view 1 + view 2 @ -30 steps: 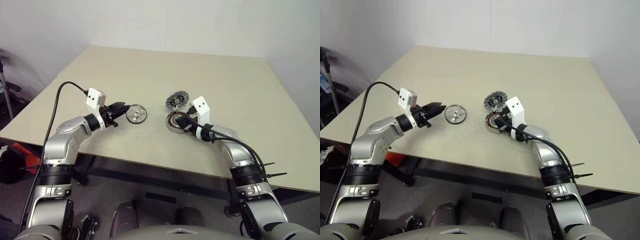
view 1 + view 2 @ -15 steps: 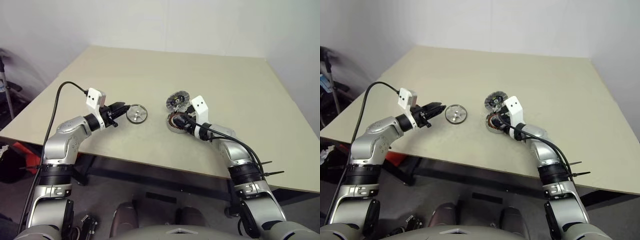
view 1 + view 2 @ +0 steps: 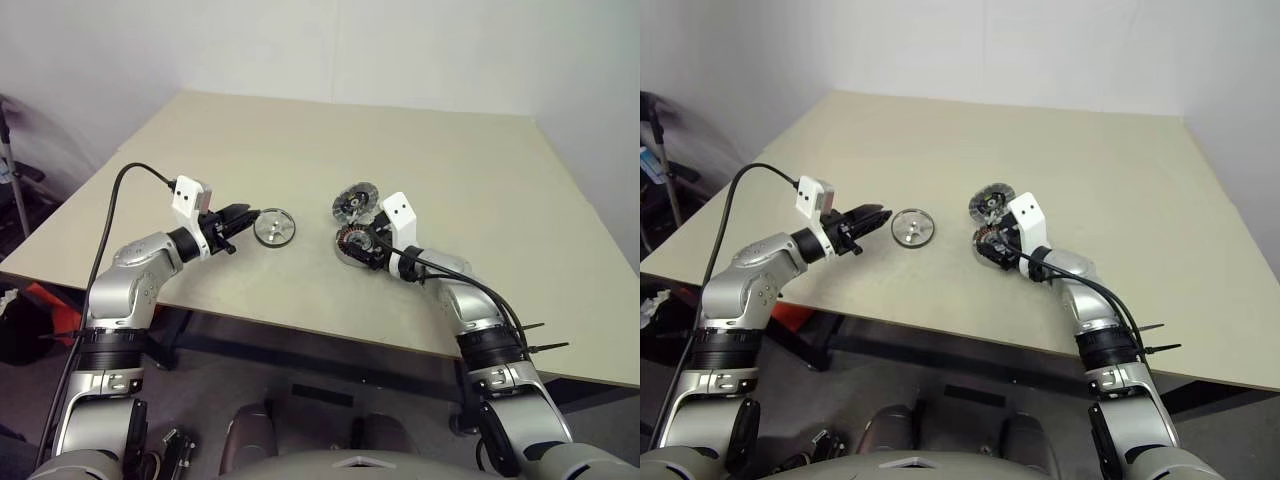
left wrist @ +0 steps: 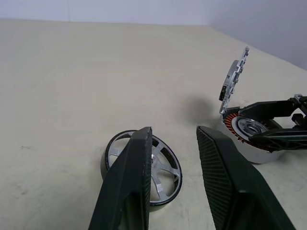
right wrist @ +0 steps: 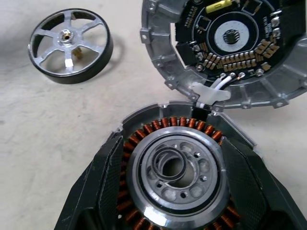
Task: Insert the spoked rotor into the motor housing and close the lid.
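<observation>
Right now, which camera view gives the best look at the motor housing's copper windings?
The right wrist view: the motor housing faces the camera between the right gripper's fingers, its winding ring visible. The left wrist view shows it edge-on; in the eye views it is small, partly hidden.

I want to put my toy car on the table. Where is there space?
The far half of the table, behind the lid, is bare, and so is the right side past the housing. It is crowded near the front edge: the rotor lies by the left end effector, and the right end effector straddles the housing.
</observation>
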